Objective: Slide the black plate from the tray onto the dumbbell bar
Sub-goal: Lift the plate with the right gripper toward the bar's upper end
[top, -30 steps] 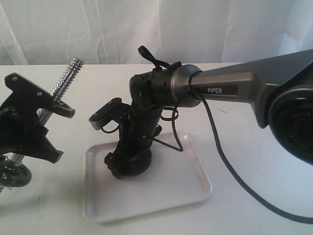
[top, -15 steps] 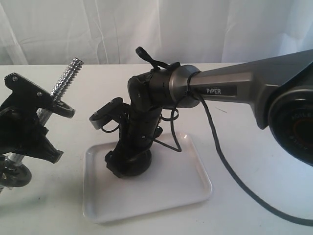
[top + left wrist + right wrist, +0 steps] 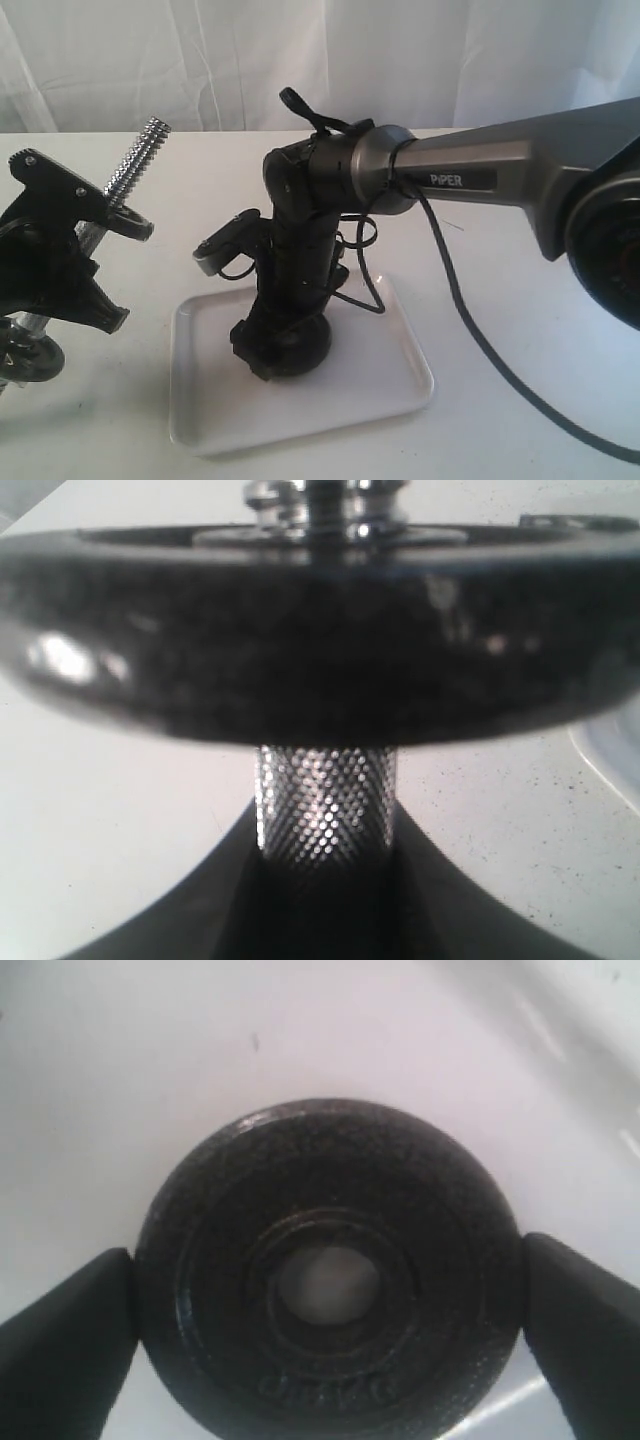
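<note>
Down on the tray (image 3: pixel 390 385), the right gripper (image 3: pixel 285 348) is closed on the black plate (image 3: pixel 330 1280), one finger pressed against each side of its rim while the plate lies flat on the white surface. Well apart from it, the left gripper (image 3: pixel 325 870) clamps the dumbbell bar (image 3: pixel 138 162) at its knurled middle, just behind another black disc (image 3: pixel 320 680) on the bar.

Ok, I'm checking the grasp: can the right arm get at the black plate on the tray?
Likely yes: the right gripper sits over the black plate, a finger at each side of its rim, seemingly touching, and nothing shows between them.
</note>
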`<act>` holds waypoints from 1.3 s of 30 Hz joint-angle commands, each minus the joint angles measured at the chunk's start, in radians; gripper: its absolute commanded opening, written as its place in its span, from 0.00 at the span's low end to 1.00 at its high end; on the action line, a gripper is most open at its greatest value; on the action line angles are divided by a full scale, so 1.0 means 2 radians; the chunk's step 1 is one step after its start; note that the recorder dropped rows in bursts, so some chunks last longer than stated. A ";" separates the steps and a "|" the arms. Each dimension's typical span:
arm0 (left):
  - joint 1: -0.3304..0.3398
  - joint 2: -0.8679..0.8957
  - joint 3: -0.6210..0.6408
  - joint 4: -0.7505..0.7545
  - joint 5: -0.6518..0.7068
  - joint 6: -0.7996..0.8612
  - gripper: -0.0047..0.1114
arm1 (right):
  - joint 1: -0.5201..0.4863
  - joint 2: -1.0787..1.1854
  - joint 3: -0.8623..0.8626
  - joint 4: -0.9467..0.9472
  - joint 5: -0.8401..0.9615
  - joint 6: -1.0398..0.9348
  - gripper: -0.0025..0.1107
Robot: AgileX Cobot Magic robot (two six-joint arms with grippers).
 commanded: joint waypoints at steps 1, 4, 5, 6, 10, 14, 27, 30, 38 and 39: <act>0.000 -0.030 -0.017 0.030 -0.046 -0.001 0.04 | -0.023 -0.054 0.000 0.026 0.033 -0.003 0.02; 0.000 -0.030 -0.017 0.030 -0.021 -0.001 0.04 | -0.067 -0.096 0.000 0.092 0.072 -0.033 0.02; 0.000 -0.030 -0.017 0.030 0.002 -0.001 0.04 | -0.086 -0.110 0.000 0.132 0.087 -0.049 0.02; 0.000 -0.030 -0.017 0.030 0.008 -0.001 0.04 | -0.097 -0.116 0.000 0.153 0.097 -0.060 0.02; 0.000 -0.030 -0.017 0.030 0.020 -0.001 0.04 | -0.155 -0.139 0.000 0.284 0.153 -0.134 0.02; 0.000 -0.030 -0.017 0.030 0.073 -0.001 0.04 | -0.191 -0.150 0.000 0.387 0.153 -0.165 0.02; 0.000 -0.030 -0.017 0.046 0.124 0.001 0.04 | -0.232 -0.158 0.000 0.504 0.153 -0.190 0.02; 0.000 -0.030 -0.017 0.057 0.145 0.001 0.04 | -0.232 -0.158 0.000 0.516 0.153 -0.194 0.02; 0.000 -0.030 -0.017 0.075 0.190 0.001 0.04 | -0.232 -0.153 0.000 0.528 0.153 -0.194 0.02; 0.000 -0.030 -0.017 0.077 0.193 0.001 0.04 | -0.232 -0.152 0.000 0.528 0.153 -0.194 0.02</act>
